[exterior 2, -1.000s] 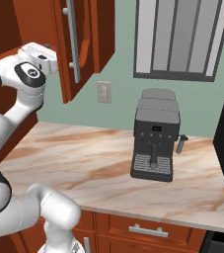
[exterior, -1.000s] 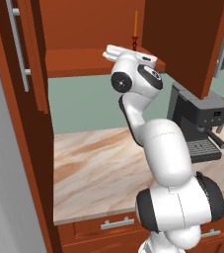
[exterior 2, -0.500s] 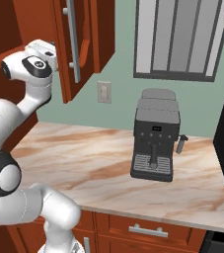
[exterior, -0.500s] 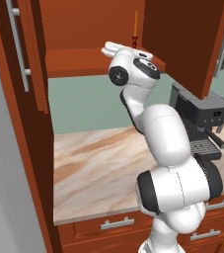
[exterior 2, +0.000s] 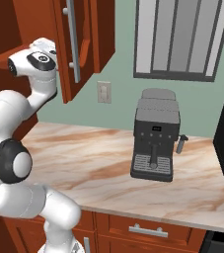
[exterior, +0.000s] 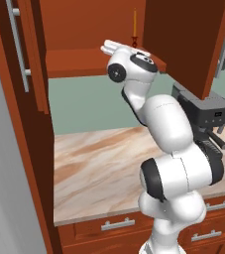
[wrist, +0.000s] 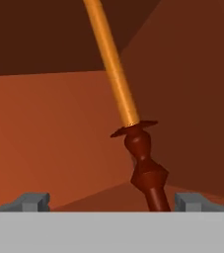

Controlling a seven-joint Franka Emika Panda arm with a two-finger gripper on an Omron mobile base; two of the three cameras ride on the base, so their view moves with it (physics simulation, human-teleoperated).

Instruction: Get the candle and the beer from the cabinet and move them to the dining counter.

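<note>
Fingers [wrist: 111, 201]: mine, spread wide, gripping nothing, tips on either side of the candle's holder.
Candle [wrist: 118, 84]: orange taper on dark red-brown holder, standing inside my open cabinet [exterior: 74, 64].
Coffee machine [exterior 2: 154, 134]: on the marbled counter [exterior 2: 98, 163] below.

text: none readable | labels: none | signs: none
</note>
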